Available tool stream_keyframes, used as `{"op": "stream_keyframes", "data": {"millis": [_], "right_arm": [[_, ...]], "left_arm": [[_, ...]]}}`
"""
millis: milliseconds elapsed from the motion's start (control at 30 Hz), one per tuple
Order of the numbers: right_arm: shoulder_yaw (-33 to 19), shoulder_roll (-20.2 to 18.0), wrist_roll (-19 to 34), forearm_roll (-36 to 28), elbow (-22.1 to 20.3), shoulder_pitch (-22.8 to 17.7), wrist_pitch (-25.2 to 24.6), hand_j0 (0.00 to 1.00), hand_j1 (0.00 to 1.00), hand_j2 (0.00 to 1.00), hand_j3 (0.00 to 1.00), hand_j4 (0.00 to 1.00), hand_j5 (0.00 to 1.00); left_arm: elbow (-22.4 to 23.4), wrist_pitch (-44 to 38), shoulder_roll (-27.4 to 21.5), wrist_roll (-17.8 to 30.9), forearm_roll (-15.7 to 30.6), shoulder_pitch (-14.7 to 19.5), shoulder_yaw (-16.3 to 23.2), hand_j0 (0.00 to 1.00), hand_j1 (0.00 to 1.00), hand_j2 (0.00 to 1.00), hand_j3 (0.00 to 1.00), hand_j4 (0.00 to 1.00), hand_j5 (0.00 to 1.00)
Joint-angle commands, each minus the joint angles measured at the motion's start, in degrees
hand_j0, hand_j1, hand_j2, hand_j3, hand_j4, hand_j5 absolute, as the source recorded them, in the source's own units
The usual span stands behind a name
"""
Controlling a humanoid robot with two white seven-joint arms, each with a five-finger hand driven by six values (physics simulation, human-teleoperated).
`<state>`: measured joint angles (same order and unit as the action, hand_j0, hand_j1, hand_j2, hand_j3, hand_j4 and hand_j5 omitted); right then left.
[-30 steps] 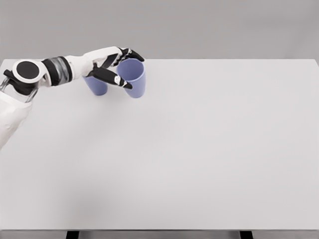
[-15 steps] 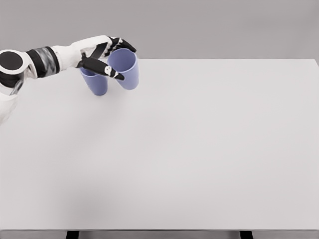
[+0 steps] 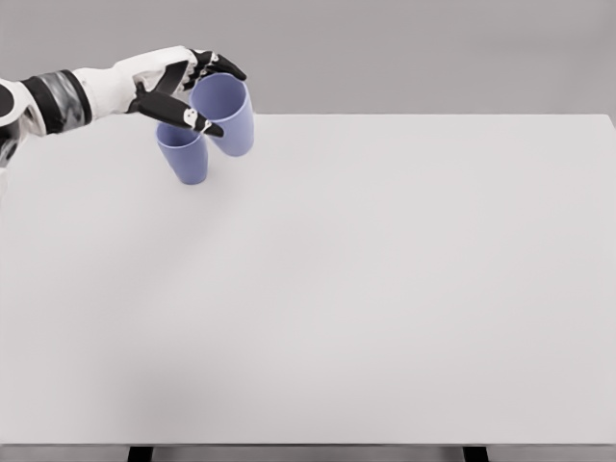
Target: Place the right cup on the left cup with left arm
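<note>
**Supervisor:** Report finger state.

**Operator:** I read the left hand (image 3: 188, 91) as closed around the right cup (image 3: 227, 114). The dark thumb lies across the cup's near wall, its tip pointing toward 4 o'clock. The other black fingertips (image 3: 227, 67) curl over the rim on the far side. The cup is gripped near its top.

**Supervisor:** Cup position?

**Operator:** I see the right cup raised clear of the table (image 3: 385, 289), mouth up and tilted slightly, its base leaning toward 5 o'clock. The left cup (image 3: 184, 154) stands upright on the table at about 7 o'clock from the held cup. The two overlap in the head view; I cannot tell whether they touch. The held cup's base sits higher in the picture than the left cup's base.

**Supervisor:** Arm?

**Operator:** From the hand, the white wrist and a black-banded forearm run out toward 9 o'clock and leave the picture at the left edge. Both cups are at the table's far left corner, near the back edge. I see no right arm.
</note>
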<state>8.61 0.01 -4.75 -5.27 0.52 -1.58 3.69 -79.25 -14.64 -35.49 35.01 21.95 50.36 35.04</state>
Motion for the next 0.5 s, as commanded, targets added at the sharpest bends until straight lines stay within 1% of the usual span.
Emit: {"op": "stream_keyframes", "data": {"millis": [0,100,133,467], "right_arm": [[0.0,0.0,0.0,0.0,0.0,0.0,0.0,1.0,1.0,1.0,1.0,1.0,1.0],[0.0,0.0,0.0,0.0,0.0,0.0,0.0,1.0,1.0,1.0,1.0,1.0,1.0],[0.0,0.0,0.0,0.0,0.0,0.0,0.0,1.0,1.0,1.0,1.0,1.0,1.0],[0.0,0.0,0.0,0.0,0.0,0.0,0.0,1.0,1.0,1.0,1.0,1.0,1.0]], "left_arm": [[0.0,0.0,-0.2,0.0,0.3,0.0,-0.1,0.65,0.65,0.65,0.65,0.65,0.65],[0.0,0.0,-0.2,0.0,0.3,0.4,-0.1,0.65,0.65,0.65,0.65,0.65,0.65],[0.0,0.0,-0.7,0.0,0.4,0.3,-0.8,0.65,0.65,0.65,0.65,0.65,0.65],[0.1,0.0,-2.2,0.0,0.3,0.3,-3.7,0.65,0.65,0.65,0.65,0.65,0.65]]}}
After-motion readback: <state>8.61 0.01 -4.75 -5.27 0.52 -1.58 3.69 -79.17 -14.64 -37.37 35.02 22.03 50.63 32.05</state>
